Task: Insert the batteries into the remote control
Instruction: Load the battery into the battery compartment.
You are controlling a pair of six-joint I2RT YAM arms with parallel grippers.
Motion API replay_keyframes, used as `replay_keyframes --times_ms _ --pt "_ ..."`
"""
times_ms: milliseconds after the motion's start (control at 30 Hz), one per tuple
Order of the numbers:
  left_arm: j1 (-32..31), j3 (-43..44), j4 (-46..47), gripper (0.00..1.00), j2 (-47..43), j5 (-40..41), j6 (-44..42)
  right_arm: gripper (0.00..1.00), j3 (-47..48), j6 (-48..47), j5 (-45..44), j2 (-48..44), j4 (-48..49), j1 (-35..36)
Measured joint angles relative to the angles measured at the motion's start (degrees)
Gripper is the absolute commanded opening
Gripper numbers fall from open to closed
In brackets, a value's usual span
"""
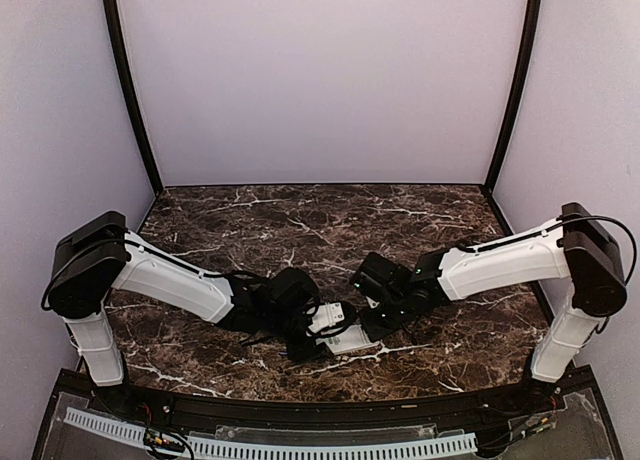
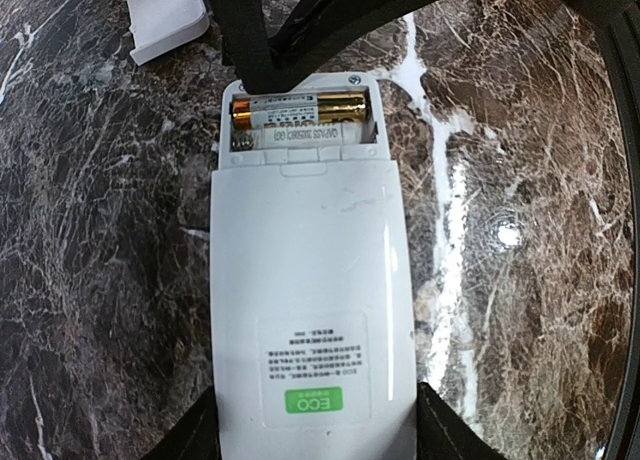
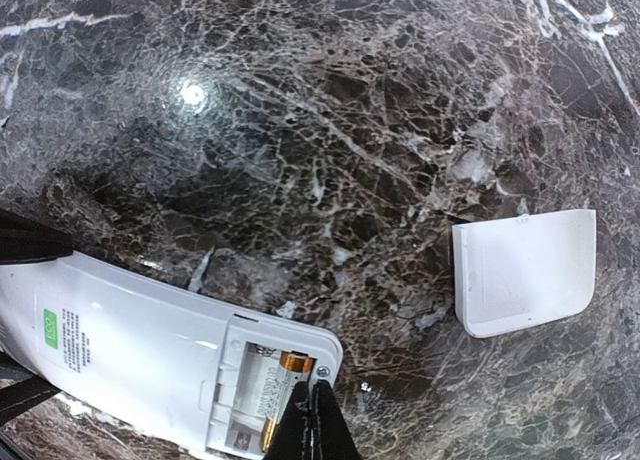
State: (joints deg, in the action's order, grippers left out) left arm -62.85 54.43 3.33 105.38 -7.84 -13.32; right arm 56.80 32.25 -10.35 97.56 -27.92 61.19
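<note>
The white rectangular plastic remote control [image 1: 347,338] lies back-up on the dark brown marble-patterned tabletop [image 3: 300,130], around the middle of the table's near half, between the two arms. The left gripper [image 2: 320,435] pinches it across its width at the left, labelled end, and its open compartment points right. A gold-ended cylindrical battery [image 2: 300,108] sits in the slot farthest from that end. The slot beside it seems to be empty, though I cannot tell whether the battery is fully home. The right gripper [image 3: 320,415] is empty, its fingers pressed together into one narrow point, with the tip at the compartment's edge just beside the gold cap. The main risk, as I judge it, is that narrow tip: a push on a round, slick battery could skid off, and the contact spring could then kick the battery up or out. A downward push at the right end, well apart from the left grip, could also lever the handset and twist it between those fingers, spilling whatever is loose. Polarity cannot be read here, so a reversed battery would go unnoticed. The small flat white plastic cover [image 3: 525,270] lies on the table well apart from the remote; being thin and flat, it could slide away rather than lift.
</note>
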Motion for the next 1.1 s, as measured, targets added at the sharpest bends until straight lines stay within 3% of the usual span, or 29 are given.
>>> replay_keyframes --times_ms 233,433,567,800,1100 --pt "0.0 0.1 -0.1 0.34 0.0 0.0 0.0 0.06 0.5 0.8 -1.3 0.3 -1.1 0.3" --pt "0.0 0.2 -0.3 0.34 0.0 0.0 0.0 0.33 0.2 2.1 -0.3 -0.7 -2.5 -0.3" --pt "0.0 0.2 -0.3 0.34 0.0 0.0 0.0 0.41 -2.2 2.6 5.2 -4.0 -1.8 -2.7" --pt "0.0 0.2 -0.4 0.34 0.0 0.0 -0.1 0.42 -2.8 2.4 11.0 -4.2 0.9 -5.0" --pt "0.0 0.3 -0.5 0.34 0.0 0.0 -0.2 0.31 -1.5 2.1 11.5 0.0 1.1 -5.0"
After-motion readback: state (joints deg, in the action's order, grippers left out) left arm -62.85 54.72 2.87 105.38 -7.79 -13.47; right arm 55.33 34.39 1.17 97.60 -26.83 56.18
